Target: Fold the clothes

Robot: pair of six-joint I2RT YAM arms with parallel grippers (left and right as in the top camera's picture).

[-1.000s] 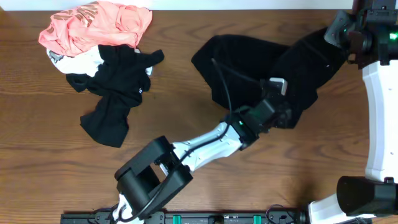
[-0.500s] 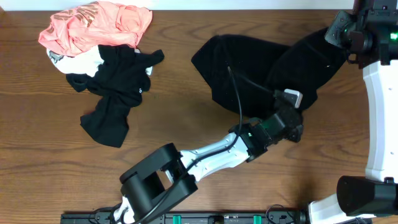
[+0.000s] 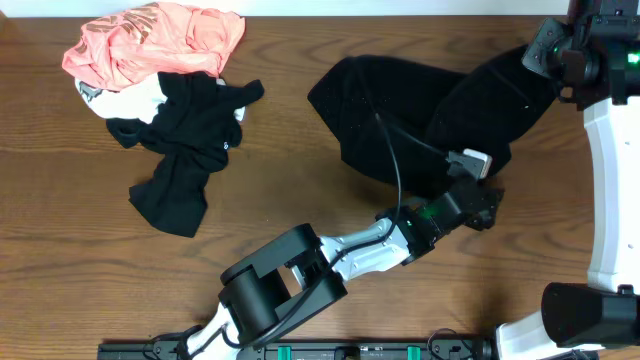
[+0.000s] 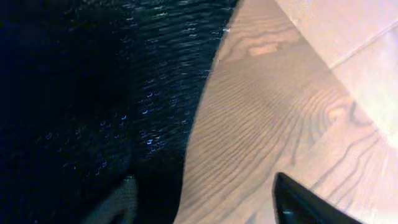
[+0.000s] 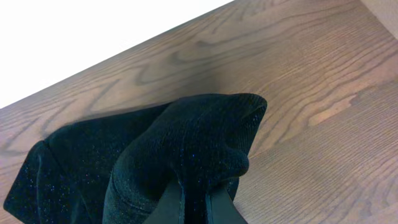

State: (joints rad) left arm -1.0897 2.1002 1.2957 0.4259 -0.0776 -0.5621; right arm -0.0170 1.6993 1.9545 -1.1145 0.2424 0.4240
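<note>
The clothes (image 3: pixel 430 90) lie in a dark fuzzy heap on the far right part of the table (image 3: pixel 300 200), one corner drawn up toward the far right edge.

From overhead we cannot see either claw's fingers, but the wrist views show them. The right wrist view shows the right claw (image 5: pixel 193 208) clamped on a rounded fold of the knit (image 5: pixel 186 143), with bare wood (image 5: pixel 311 93) behind. The left wrist view shows the left claw (image 4: pixel 205 202) with its fingers wide apart, holding nothing. One finger (image 4: pixel 121 199) sits over the garment's edge (image 4: pixel 74 93) and the other over bare table (image 4: pixel 267 124).

Overhead, the left claw (image 3: pixel 482 205) is at the heap's near right rim. Its arm cable (image 3: pixel 395 165) runs across the fabric, hiding a thin strip. The right claw (image 3: pixel 545 60) is at the far right corner, its housing covering the held fold.

Well apart on the far left are a salmon-pink garment (image 3: pixel 160 35), a white cloth (image 3: pixel 135 100) and a smaller smooth black garment (image 3: pixel 190 150), bunched together and touching.
</note>
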